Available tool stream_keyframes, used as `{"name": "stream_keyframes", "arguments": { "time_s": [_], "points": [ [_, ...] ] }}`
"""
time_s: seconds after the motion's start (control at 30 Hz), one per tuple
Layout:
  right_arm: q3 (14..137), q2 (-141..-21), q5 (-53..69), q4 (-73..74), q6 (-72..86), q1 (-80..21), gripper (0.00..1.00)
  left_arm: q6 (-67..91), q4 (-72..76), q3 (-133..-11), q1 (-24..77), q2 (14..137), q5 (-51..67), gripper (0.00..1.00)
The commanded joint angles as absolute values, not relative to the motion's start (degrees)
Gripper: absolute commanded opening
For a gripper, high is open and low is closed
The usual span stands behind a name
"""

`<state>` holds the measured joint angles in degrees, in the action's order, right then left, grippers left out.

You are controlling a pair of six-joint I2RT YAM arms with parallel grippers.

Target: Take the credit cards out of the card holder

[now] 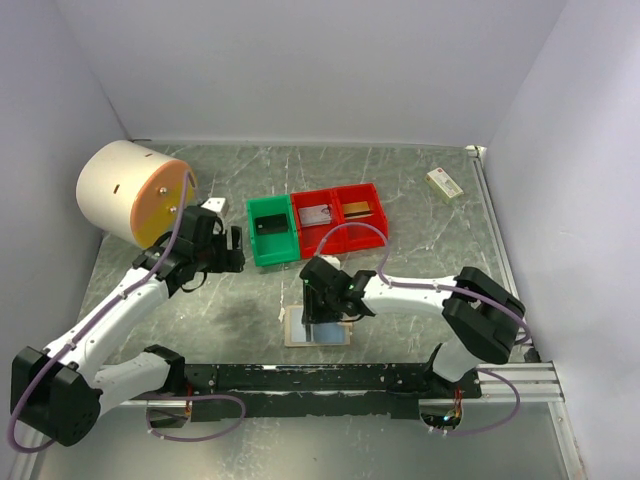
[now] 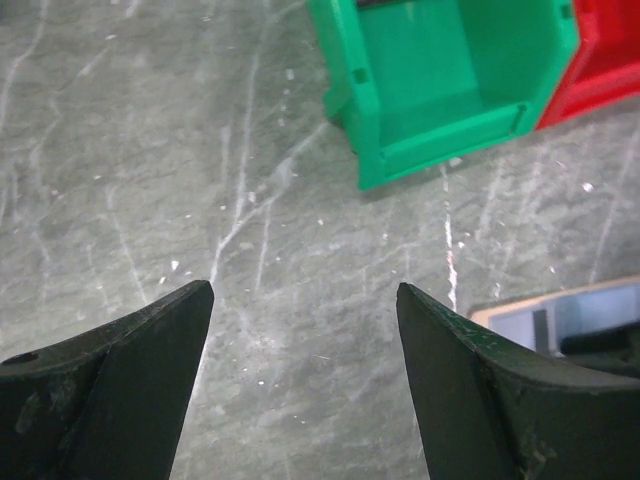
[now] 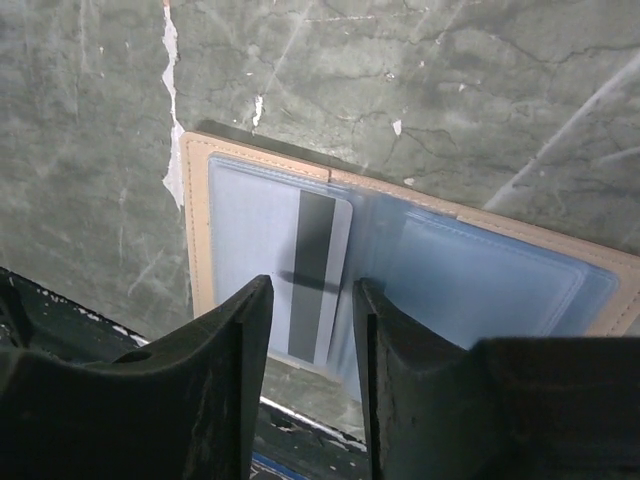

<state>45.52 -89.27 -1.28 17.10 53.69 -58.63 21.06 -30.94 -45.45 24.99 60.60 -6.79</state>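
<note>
The tan card holder (image 3: pixel 195 240) lies open on the table near the front edge, pale blue pockets facing up; it also shows in the top view as the card holder (image 1: pixel 292 335). A silver-grey credit card (image 3: pixel 320 265) with a dark stripe sits on its left pocket. My right gripper (image 3: pixel 312 300) hovers just over the card's near end, open by a narrow gap, with nothing between its fingers. My left gripper (image 2: pixel 305 300) hangs wide open and empty over bare table beside the green bin (image 2: pixel 450 90). A dark card (image 1: pixel 268 224), a silver card (image 1: pixel 318 214) and a gold card (image 1: pixel 358 208) lie in the bins.
The green bin (image 1: pixel 273 230) and two red bins (image 1: pixel 340 215) stand in a row behind the holder. A large cream cylinder (image 1: pixel 130 190) lies at the back left. A small white-and-green box (image 1: pixel 444 184) is at the back right.
</note>
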Motion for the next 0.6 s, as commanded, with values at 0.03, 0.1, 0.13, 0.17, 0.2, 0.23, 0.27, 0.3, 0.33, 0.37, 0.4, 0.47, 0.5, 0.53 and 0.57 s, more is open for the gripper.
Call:
{"name": "stream_keyframes", "arguments": {
  "time_s": [0.03, 0.1, 0.13, 0.17, 0.2, 0.23, 0.27, 0.3, 0.33, 0.37, 0.4, 0.47, 0.5, 0.53, 0.57],
  "points": [
    [43.67, -90.96, 0.69, 13.97, 53.53, -57.70, 0.35, 19.21, -25.15, -45.55, 25.64, 60.90, 8.98, 0.82],
    [42.54, -90.71, 2.26, 11.93, 53.39, -56.37, 0.31, 22.76, -21.42, -44.14, 26.11, 61.14, 15.44, 0.78],
    [41.87, -90.55, 3.65, 10.42, 53.22, -55.78, 0.29, 25.06, -19.16, -42.99, 26.96, 61.25, 17.66, 0.75],
    [41.27, -90.49, 4.98, 8.86, 53.11, -55.20, 0.28, 27.25, -17.05, -41.76, 28.33, 61.43, 18.89, 0.74],
    [40.56, -90.51, 6.42, 7.14, 53.12, -54.79, 0.27, 29.34, -15.05, -40.79, 30.45, 61.78, 19.09, 0.73],
    [39.95, -90.65, 7.80, 5.84, 53.35, -54.31, 0.27, 31.23, -13.50, -40.10, 33.05, 62.43, 18.46, 0.73],
    [39.46, -90.76, 8.89, 4.66, 53.66, -53.87, 0.27, 33.33, -12.43, -39.61, 35.65, 63.32, 16.96, 0.73],
    [38.87, -90.97, 9.80, 3.63, 53.94, -53.53, 0.27, 35.67, -11.90, -39.40, 38.15, 64.46, 14.90, 0.72],
    [38.37, -91.14, 10.63, 2.80, 54.16, -53.00, 0.27, 38.24, -11.50, -38.68, 40.02, 65.53, 12.57, 0.71],
    [37.88, -91.18, 11.43, 2.02, 54.27, -52.59, 0.27, 40.50, -10.56, -37.72, 41.49, 66.43, 11.27, 0.70],
    [37.37, -91.06, 12.10, 1.42, 54.43, -52.12, 0.27, 42.02, -8.92, -36.45, 42.58, 67.17, 10.90, 0.70],
    [35.98, -90.68, 13.12, 0.20, 54.93, -51.27, 0.27, 44.91, -5.19, -34.23, 44.25, 68.33, 10.46, 0.69],
    [35.30, -90.50, 13.75, -0.61, 55.18, -50.80, 0.27, 46.20, -4.16, -33.38, 44.88, 68.68, 10.01, 0.68],
    [34.67, -90.24, 14.52, -1.47, 55.48, -50.39, 0.27, 47.45, -3.73, -32.91, 45.36, 69.08, 9.42, 0.68],
    [34.11, -90.05, 15.23, -2.17, 55.64, -50.10, 0.26, 48.00, -3.55, -32.68, 45.96, 69.43, 8.81, 0.67]
  ]
}}
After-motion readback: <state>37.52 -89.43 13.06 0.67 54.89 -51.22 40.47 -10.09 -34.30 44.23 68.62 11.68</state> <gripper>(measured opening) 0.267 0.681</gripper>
